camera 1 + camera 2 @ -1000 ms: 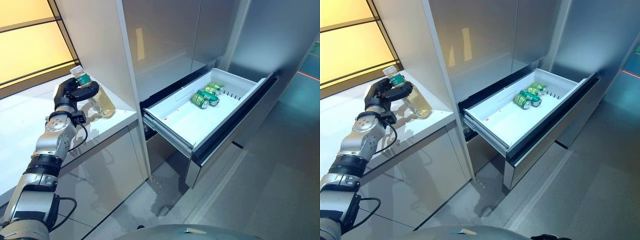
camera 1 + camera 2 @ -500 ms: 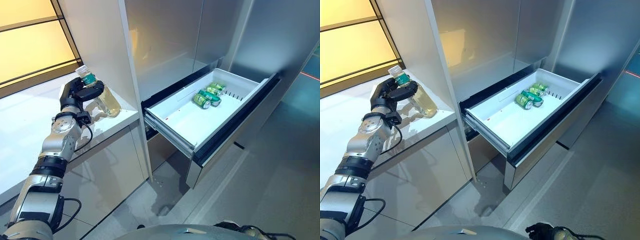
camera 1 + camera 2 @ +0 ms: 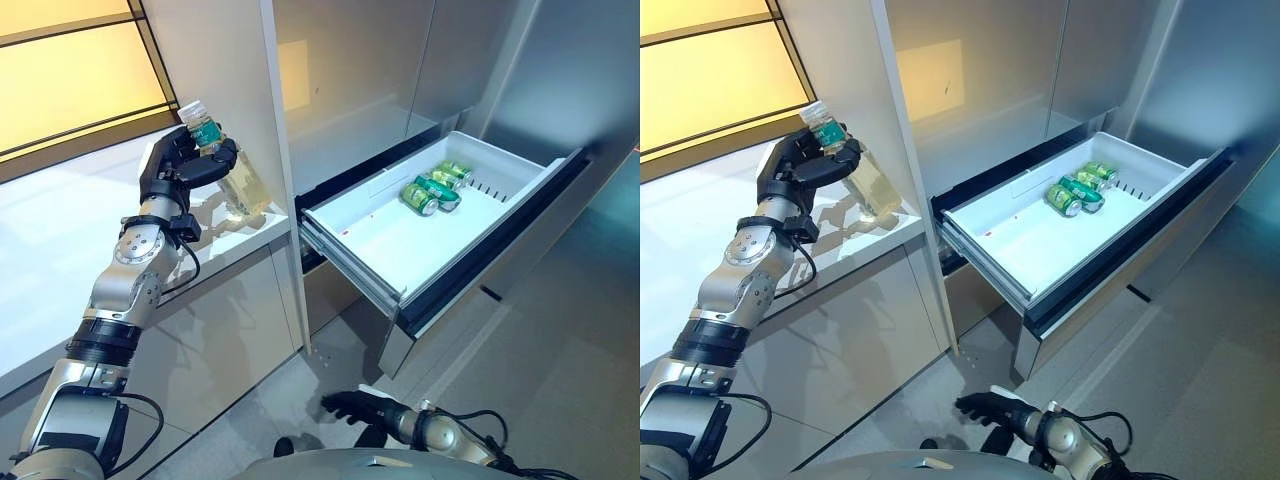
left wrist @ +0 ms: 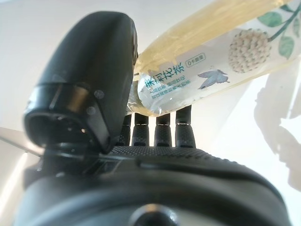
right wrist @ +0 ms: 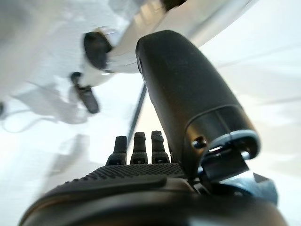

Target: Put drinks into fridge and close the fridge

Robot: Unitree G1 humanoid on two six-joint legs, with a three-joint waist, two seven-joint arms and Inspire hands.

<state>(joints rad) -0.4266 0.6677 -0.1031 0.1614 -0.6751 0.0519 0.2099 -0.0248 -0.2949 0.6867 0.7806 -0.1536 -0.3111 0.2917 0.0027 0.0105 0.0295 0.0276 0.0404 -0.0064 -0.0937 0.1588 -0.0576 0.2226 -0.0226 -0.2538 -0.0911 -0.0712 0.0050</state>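
Note:
My left hand (image 3: 176, 170) is shut on a clear bottle (image 3: 238, 182) of yellowish tea with a green label and a white cap. It holds the bottle tilted over the white counter (image 3: 70, 240), near the counter's right end. The left wrist view shows the bottle (image 4: 211, 61) between the thumb and the fingers (image 4: 162, 132). The white fridge drawer (image 3: 352, 258) stands pulled out to the right, with green cans (image 3: 432, 190) lying at its far end. My right hand (image 3: 350, 407) is low in front of me, open and empty; its thumb (image 5: 188, 94) shows in the right wrist view.
A white upright panel (image 3: 225, 60) stands between the counter and the fridge. Tall silver fridge doors (image 3: 350, 70) rise above the drawer. The drawer's dark front (image 3: 500, 240) juts out over the grey floor (image 3: 560, 380).
The camera has shifted, so the scene sits further right. My left hand has raised the bottle a little. My right hand has come up into view at the bottom.

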